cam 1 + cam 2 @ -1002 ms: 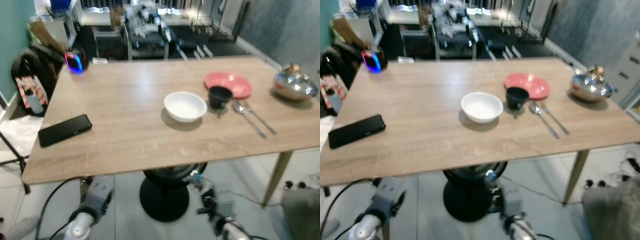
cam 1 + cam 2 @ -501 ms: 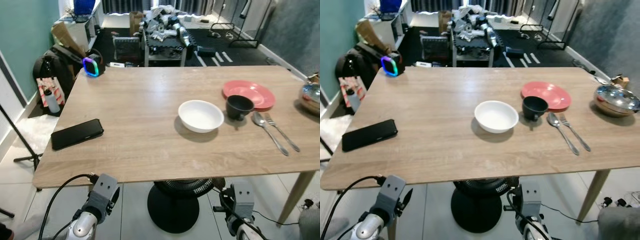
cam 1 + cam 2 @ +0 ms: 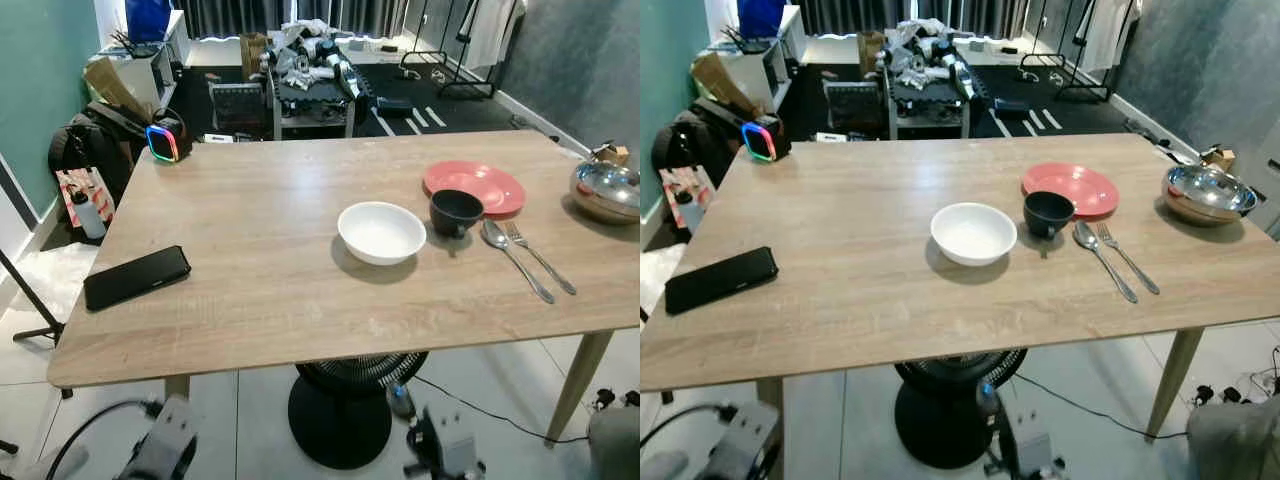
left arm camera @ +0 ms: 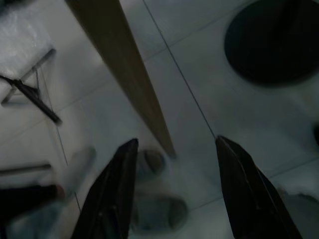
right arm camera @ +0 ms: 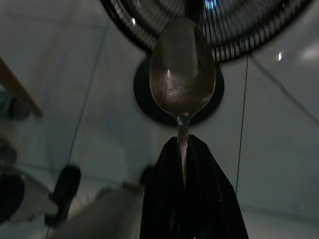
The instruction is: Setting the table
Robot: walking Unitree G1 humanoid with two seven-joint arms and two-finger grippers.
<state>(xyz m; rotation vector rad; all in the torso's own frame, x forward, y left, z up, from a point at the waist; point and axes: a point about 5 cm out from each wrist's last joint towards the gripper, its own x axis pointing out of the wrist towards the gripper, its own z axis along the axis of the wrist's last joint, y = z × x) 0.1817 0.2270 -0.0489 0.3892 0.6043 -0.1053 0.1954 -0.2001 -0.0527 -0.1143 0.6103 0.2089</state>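
On the wooden table point(image 3: 260, 230) stand a white bowl point(image 3: 381, 231), a black cup point(image 3: 455, 211) and a red plate point(image 3: 475, 186). A spoon point(image 3: 515, 257) and a fork point(image 3: 542, 259) lie side by side to the right of the cup. My right gripper point(image 5: 183, 142) hangs below the table over the floor, shut on the handle of a second metal spoon point(image 5: 182, 69) with its bowl pointing away. Also low by the floor, my left gripper point(image 4: 174, 144) is open and holds nothing, next to a wooden table leg point(image 4: 124, 79).
A steel bowl point(image 3: 606, 191) sits at the table's right edge. A black phone point(image 3: 136, 277) lies near the front left, and a lit speaker point(image 3: 163, 141) stands at the far left corner. A black fan point(image 3: 340, 405) is under the table. Cluttered shelves and bags lie beyond.
The camera has shifted, so the whole scene sits differently in frame. Both arms now show lower at the picture's bottom edge. The tableware has not moved.
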